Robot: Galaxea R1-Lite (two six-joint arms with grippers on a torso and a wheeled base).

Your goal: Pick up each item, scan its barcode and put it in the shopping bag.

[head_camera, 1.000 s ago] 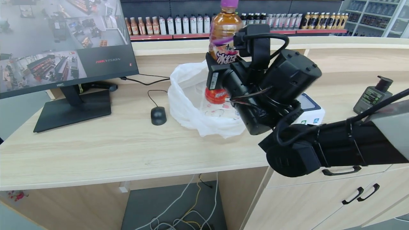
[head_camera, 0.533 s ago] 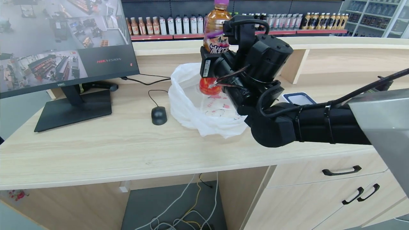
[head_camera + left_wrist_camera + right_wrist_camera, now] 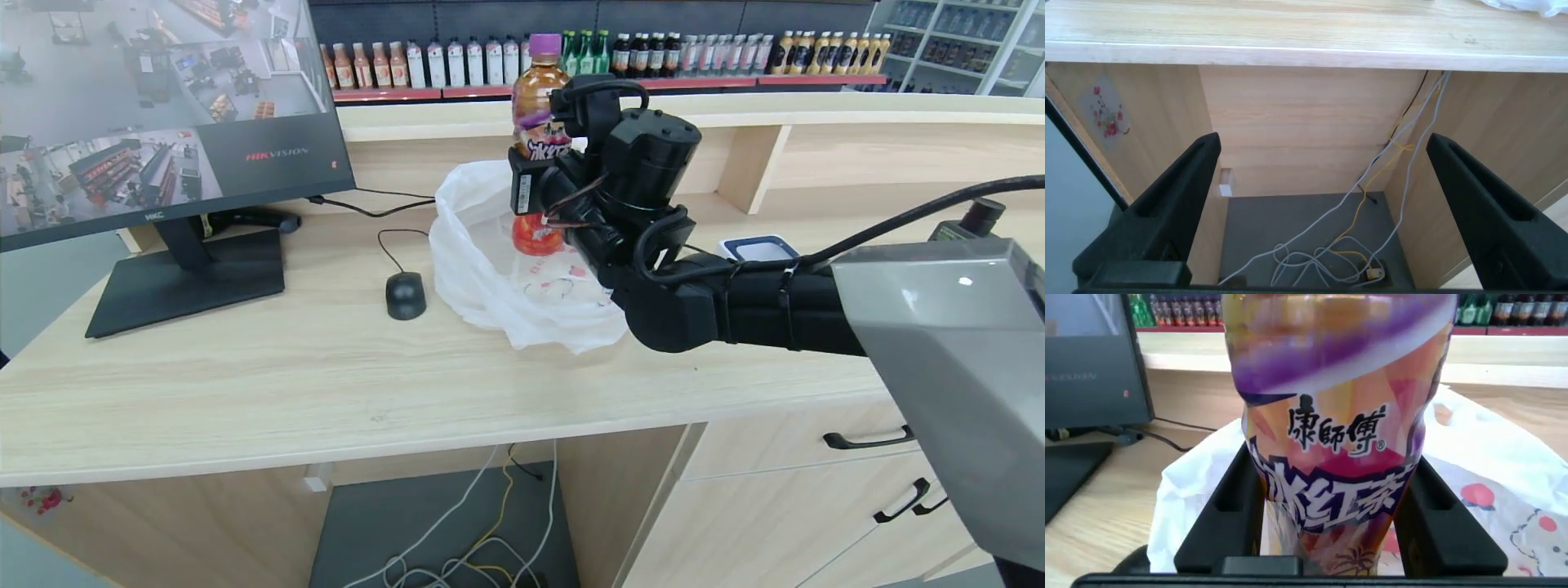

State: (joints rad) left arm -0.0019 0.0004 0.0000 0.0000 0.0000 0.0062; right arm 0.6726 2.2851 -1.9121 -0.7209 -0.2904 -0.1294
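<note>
Pale wooden desk [image 3: 245, 376] runs across nearest me. Below its front edge the left jaws hang spread wide with nothing between them, facing loose cables [image 3: 1319, 255] on the floor. On the desk, nearer than the right jaws and off to their left, sits a black computer mouse [image 3: 406, 295].

The right jaws are clamped across the lower waist of the amber plastic drink bottle with purple cap and purple-and-orange label [image 3: 539, 122], which stands upright. Directly beneath them the thin white plastic shopping bag [image 3: 473, 245] sags open; whether the bottle's red base touches it I cannot tell.

I judge the bottle full, so weighty, with stiff walls but a slick label. The waist is the sound place to hold, not the cap. The bag looks limp and would fold at a nudge.

Beyond the jaws, a long shelf of bottles [image 3: 457, 64] lines the back wall.
</note>
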